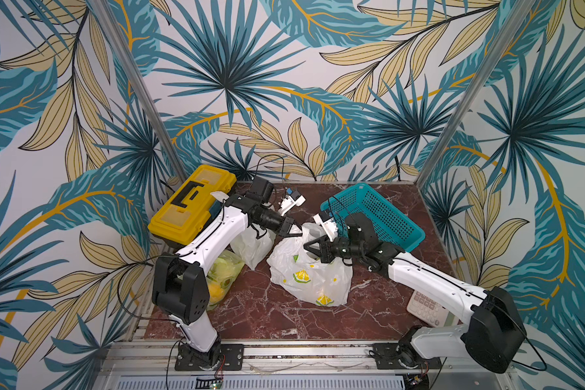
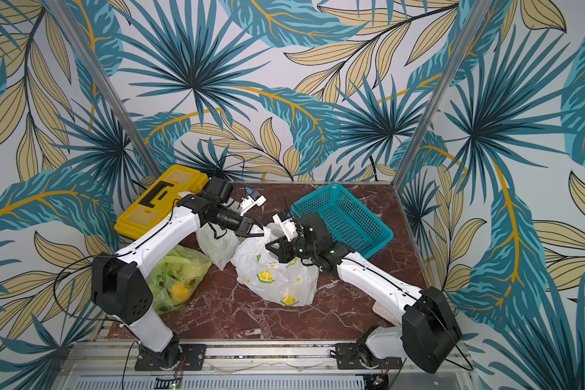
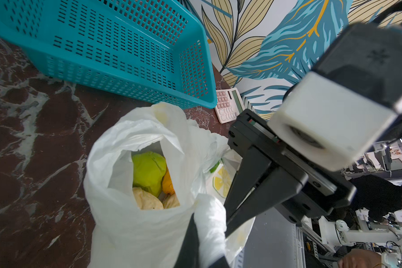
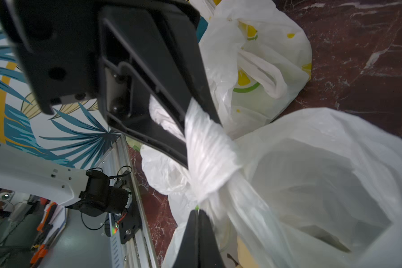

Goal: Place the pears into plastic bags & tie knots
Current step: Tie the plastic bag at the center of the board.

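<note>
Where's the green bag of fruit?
In both top views the lime-green bag lies on the table, far left, partly behind the left arm, in front of the yellow toolbox.

1. Yellow toolbox [image 1: 189, 206], lid shut, black handle on top, at the far left corner of the bench [image 1: 257, 314].
2. Teal mesh basket [image 1: 385, 216] on the far right.
3. Pale calculator [image 1: 426, 305], keys up, near the right edge, just beside a basket corner.
4. Bench top is dark red marble with white veins.
5. Walls [image 1: 284, 84] carry a teal-and-tan leaf print.
</note>
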`<control>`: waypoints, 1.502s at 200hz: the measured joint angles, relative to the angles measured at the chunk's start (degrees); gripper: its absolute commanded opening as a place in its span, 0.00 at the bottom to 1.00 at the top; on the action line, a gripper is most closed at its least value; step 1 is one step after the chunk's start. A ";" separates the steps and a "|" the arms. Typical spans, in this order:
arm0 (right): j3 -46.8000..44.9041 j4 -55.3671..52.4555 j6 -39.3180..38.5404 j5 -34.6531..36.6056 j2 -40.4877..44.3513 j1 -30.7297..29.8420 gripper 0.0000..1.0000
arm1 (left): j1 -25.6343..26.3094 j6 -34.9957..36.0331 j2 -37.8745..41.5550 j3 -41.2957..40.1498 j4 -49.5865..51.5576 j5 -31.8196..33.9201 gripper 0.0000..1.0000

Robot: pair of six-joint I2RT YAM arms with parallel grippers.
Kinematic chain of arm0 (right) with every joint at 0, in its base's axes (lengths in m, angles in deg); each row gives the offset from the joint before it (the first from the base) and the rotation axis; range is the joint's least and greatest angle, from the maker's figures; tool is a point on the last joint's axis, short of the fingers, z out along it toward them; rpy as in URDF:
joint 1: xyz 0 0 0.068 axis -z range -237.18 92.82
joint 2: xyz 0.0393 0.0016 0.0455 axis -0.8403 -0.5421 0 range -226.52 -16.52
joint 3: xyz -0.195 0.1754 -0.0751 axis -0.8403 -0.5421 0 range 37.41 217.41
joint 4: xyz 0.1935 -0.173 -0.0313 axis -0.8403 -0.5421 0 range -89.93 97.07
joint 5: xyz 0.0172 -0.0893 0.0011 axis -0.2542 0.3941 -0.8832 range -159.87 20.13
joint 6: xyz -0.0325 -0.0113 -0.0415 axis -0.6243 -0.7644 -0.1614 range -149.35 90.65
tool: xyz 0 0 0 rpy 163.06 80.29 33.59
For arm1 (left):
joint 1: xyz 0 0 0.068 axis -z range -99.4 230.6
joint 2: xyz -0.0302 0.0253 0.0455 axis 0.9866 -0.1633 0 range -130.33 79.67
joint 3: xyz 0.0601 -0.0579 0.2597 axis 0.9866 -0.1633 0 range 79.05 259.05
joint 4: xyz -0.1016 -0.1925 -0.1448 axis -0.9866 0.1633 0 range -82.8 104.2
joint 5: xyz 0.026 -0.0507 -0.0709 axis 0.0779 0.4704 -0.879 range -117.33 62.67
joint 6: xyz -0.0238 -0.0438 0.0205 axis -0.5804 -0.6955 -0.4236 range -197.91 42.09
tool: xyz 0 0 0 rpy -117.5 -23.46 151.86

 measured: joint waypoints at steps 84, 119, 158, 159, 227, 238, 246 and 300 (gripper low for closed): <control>1.05 -1.29 -8.48 -0.33 -1.64 -0.11 0.00 | -2.05 2.56 5.92 -6.16 -1.53 -1.73 0.40; 1.14 -1.31 -8.57 -1.11 -2.32 -0.11 0.00 | -0.57 3.08 5.73 -5.95 -1.60 -0.85 0.45; 1.46 -2.34 -9.07 -1.38 -2.45 -0.11 0.00 | 1.90 2.43 3.48 -3.43 -1.92 4.20 0.31; 1.46 -2.36 -9.09 -1.38 -2.45 -0.11 0.00 | 1.92 2.51 3.43 -3.39 -1.92 4.39 0.30; 6.80 -13.00 -11.06 -1.86 -0.96 1.16 0.39 | 2.21 -2.14 5.55 -7.80 -9.84 11.13 0.00; 8.46 -15.54 -10.21 -1.77 0.24 2.38 0.48 | 2.21 -2.67 7.23 -9.53 -11.58 11.56 0.00; 10.27 -17.94 -10.23 -1.68 0.90 3.30 0.51 | 2.21 -2.93 8.41 -10.58 -12.79 11.76 0.00; 22.93 -33.75 -15.23 5.22 -3.48 3.98 0.80 | 2.56 -3.17 11.45 -11.85 -17.16 11.61 0.00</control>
